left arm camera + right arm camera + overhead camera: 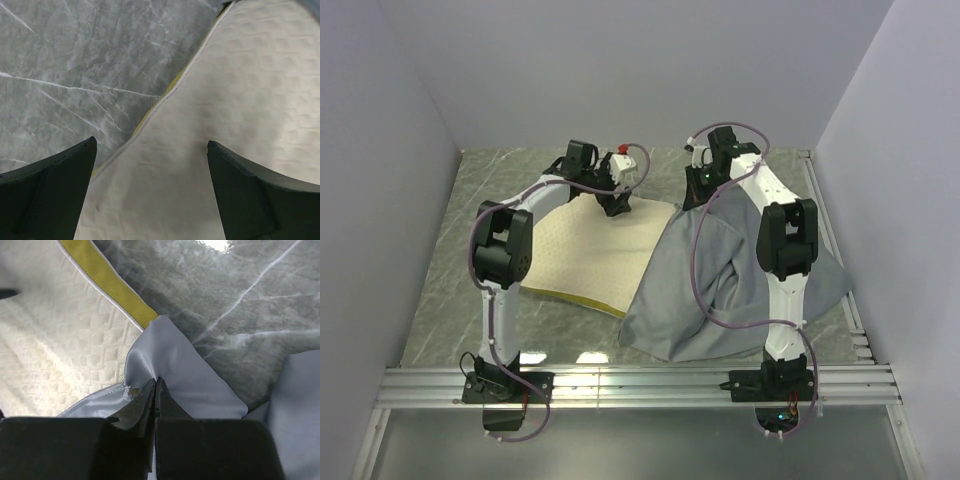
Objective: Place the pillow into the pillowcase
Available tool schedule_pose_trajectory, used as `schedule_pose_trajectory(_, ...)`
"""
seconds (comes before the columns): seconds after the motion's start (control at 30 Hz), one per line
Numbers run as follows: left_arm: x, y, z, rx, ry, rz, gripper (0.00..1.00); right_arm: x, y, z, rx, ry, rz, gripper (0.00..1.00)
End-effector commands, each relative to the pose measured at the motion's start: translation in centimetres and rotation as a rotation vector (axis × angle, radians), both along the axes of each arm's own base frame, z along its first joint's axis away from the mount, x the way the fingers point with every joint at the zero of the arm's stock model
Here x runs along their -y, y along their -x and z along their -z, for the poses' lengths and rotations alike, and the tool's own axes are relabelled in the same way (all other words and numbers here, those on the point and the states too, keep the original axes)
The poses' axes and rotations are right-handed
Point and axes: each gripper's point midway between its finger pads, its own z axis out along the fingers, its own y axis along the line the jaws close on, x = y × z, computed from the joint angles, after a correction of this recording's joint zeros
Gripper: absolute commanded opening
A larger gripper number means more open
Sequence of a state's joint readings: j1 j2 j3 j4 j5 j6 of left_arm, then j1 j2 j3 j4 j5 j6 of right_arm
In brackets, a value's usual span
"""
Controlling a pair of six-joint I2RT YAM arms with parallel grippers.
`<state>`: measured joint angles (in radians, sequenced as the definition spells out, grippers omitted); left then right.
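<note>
Plain white walls (620, 70) enclose a grey veined marble-look tabletop (500, 185).

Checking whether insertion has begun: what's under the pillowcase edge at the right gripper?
A corner of the pillow lies under the pillowcase edge pinched by the right gripper. How far in it reaches is hidden by fabric.

The left arm (505, 245) rises from its base, folds at the elbow and reaches across the cream-white dotted rectangular pillow (590, 250) to that pillow's far edge. There the left gripper (617, 205) points downward, its jaws spread wide and straddling the pillow's edge. The right arm (785, 240) stretches towards the pillow's far right corner. The right gripper (155, 382) has its jaws pressed together, pinching a fold of the blue-grey soft fabric pillowcase (170, 360).
</note>
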<state>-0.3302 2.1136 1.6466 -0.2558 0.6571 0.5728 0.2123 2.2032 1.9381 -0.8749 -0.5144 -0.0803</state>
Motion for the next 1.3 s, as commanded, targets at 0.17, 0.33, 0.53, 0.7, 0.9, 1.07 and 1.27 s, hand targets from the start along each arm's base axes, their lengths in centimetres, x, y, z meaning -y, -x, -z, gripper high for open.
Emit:
schedule_pose_trajectory(0.17, 1.7, 0.3, 2.4, 0.024, -0.045, 0.218, 0.61, -3.3, 0.9, -5.6, 0.104, -0.096, -0.068, 0.0)
schedule_pose_trajectory(0.33, 4.0, 5.1, -1.0, -0.001, 0.009, 0.379, 0.0, -4.2, 0.6, -5.9, 0.12, -0.079, -0.08, 0.0)
schedule_pose_trajectory(0.53, 3.3, 10.7, -5.7, 0.085, 0.082, 0.425, 0.0, -4.9, 0.4, -6.0, 0.117, -0.067, -0.086, 0.0)
schedule_pose_trajectory(0.7, 3.2, 12.5, -7.6, 0.07, 0.119, 0.433, 0.0, -6.5, 1.0, -7.1, 0.101, -0.132, -0.11, 0.0)
schedule_pose_trajectory(0.9, 4.2, 13.4, -9.9, 0.044, 0.205, 0.408, 0.0, -11.6, 4.1, -12.4, 0.103, -0.335, -0.189, 0.0)
schedule_pose_trajectory(1.07, 4.0, 15.1, -12.3, 0.028, 0.283, 0.371, 0.0, -15.9, 6.7, -18.2, 0.126, -0.523, -0.214, 0.0)
schedule_pose_trajectory(1.27, 0.2, 15.8, -13.2, -0.16, 0.4, 0.149, 0.0, -20.4, 5.5, -23.5, 0.267, -0.633, -0.242, 0.0)
